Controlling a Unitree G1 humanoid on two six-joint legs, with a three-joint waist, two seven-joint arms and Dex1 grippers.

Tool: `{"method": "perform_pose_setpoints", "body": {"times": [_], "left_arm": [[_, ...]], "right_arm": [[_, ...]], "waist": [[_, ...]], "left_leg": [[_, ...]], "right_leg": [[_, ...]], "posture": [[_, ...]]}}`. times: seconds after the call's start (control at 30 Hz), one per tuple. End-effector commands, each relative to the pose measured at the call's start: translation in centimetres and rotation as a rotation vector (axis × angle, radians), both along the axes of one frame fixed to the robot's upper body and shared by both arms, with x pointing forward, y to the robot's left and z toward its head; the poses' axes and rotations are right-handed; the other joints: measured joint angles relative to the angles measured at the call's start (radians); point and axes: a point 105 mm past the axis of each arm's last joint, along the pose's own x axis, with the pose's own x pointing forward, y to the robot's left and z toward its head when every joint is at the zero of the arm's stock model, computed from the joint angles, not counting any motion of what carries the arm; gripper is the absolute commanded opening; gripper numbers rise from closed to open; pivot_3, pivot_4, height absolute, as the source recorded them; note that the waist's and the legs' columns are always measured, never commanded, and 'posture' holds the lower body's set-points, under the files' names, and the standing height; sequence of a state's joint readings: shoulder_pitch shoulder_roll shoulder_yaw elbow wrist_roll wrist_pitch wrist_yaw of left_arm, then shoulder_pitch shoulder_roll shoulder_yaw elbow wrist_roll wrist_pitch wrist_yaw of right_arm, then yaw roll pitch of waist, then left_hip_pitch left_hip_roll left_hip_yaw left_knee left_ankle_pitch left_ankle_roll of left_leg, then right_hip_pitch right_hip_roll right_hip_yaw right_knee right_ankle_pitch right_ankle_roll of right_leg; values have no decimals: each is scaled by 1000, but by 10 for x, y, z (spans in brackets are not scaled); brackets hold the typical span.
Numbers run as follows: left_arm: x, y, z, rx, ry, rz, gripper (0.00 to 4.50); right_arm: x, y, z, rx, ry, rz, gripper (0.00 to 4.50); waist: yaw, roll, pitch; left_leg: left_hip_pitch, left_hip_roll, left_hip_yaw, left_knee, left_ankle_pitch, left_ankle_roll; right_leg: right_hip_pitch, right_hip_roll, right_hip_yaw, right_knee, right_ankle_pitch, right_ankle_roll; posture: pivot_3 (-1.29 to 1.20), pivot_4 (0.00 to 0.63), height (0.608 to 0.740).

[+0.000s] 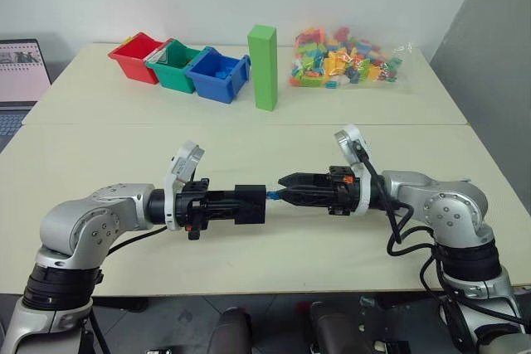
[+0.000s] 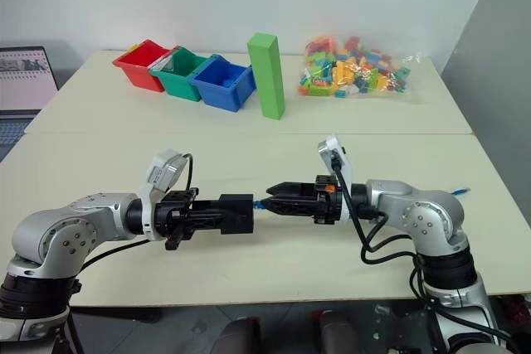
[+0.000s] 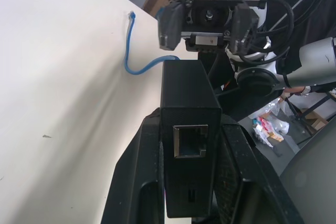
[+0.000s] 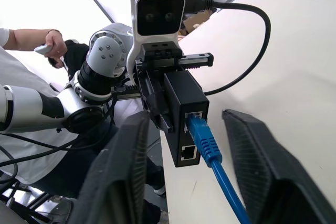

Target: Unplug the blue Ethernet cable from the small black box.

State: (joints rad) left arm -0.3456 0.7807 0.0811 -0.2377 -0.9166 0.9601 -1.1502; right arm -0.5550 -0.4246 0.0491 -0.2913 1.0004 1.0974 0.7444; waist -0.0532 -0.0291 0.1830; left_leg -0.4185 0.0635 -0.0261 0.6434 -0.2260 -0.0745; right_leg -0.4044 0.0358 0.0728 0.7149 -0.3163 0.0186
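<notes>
The left gripper (image 1: 217, 203) is clamped on the one small matte-black plastic box (image 1: 249, 203), held above the pale table (image 1: 274, 134). Facing it, the right gripper (image 1: 286, 190) has its two fingers (image 4: 118, 177) spread apart — the one thin bright-blue Ethernet cable (image 4: 209, 148) runs between them untouched, its plug seated in one of the two ports on the box's facing end. Well beyond both grippers stand three bins: red (image 1: 134, 56), green (image 1: 173, 64), blue (image 1: 217, 75) — plus one upright green block (image 1: 263, 66) and one clear bag of coloured bricks (image 1: 342, 59).
</notes>
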Motion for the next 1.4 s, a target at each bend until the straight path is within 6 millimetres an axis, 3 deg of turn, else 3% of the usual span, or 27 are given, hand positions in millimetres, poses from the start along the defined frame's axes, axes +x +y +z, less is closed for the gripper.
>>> {"method": "perform_pose_setpoints", "body": {"times": [0.03,0.93,1.03,1.3,1.4], "left_arm": [[-3,-1,5,-5,-34,-20,800],[-1,-3,6,-14,-40,-14,800],[-1,-3,6,-13,-40,-14,800],[-1,-3,6,-14,-39,-13,800],[-2,-3,5,-14,-38,-15,800]], "right_arm": [[4,-2,0,-2,-34,-37,2884],[-2,14,-9,-10,0,-11,2884],[-3,14,-7,3,7,-6,2405],[-5,14,-7,3,12,6,520],[-6,13,-7,3,14,12,62]], "waist": [[0,0,0],[-1,0,0],[-1,0,0],[-2,0,0],[-2,0,0]], "left_leg": [[0,0,0,0,0,0],[0,0,0,0,0,0],[0,0,0,0,0,0],[0,0,0,0,0,0],[0,0,0,0,0,0]], "right_leg": [[0,0,0,0,0,0],[0,0,0,0,0,0],[0,0,0,0,0,0],[0,0,0,0,0,0],[0,0,0,0,0,0]], "posture": [[0,150,740],[0,150,740],[0,150,740],[0,150,740],[0,150,740]]}}
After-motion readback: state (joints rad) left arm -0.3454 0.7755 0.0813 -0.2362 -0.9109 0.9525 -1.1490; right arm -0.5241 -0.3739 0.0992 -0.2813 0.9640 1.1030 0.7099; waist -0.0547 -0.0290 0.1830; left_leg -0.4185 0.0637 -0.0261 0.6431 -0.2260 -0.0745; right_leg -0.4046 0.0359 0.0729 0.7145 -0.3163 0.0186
